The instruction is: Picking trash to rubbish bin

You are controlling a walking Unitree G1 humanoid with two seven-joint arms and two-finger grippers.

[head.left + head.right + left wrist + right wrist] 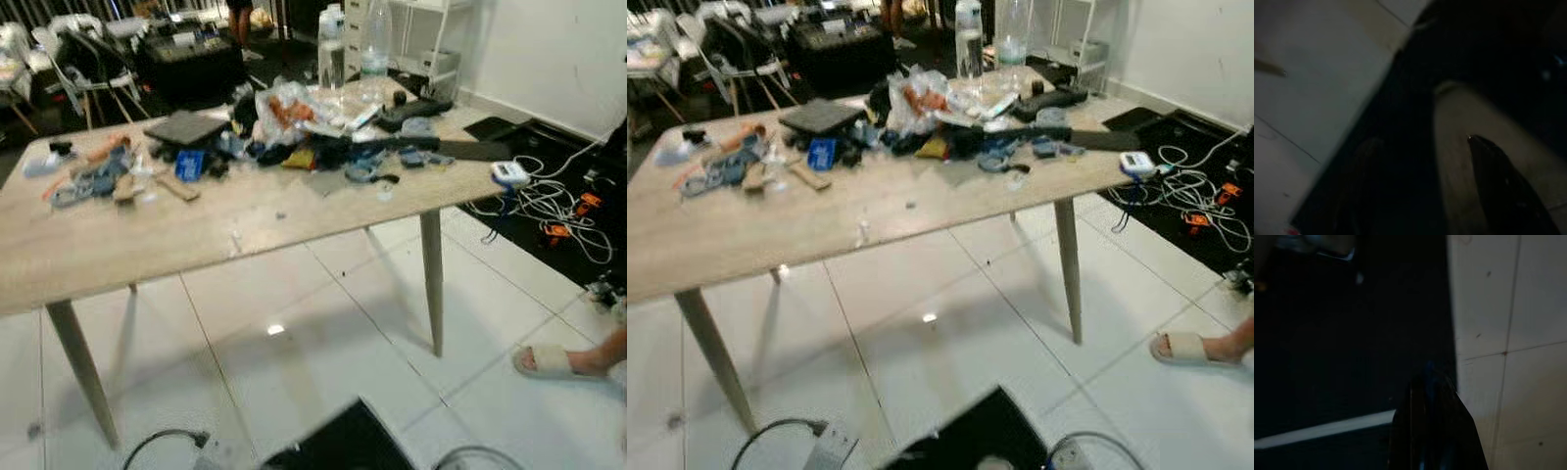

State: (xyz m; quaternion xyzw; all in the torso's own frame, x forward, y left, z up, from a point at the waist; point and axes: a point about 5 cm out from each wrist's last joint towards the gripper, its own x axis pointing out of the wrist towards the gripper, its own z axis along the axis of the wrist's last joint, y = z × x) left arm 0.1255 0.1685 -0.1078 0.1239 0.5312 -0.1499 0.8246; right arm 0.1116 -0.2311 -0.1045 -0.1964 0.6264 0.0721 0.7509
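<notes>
Trash [294,127] still littered the worktop [196,230] at twelve o'clock; nothing looked collected, both grippers' states unreadable.

pale wood table [147,240], white floor tiles [294,333]

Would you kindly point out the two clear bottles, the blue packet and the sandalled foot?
clear bottles [331,54], left eye view, left bottle's body
blue packet [190,164], left eye view, its face
sandalled foot [551,361], left eye view, sandal strap

A jumble of trash [294,132], with crumpled clear plastic wrappers, blue scraps and dark odds and ends, lies strewn across the far half of the light wooden table [147,240], thickest toward its far right.
</notes>
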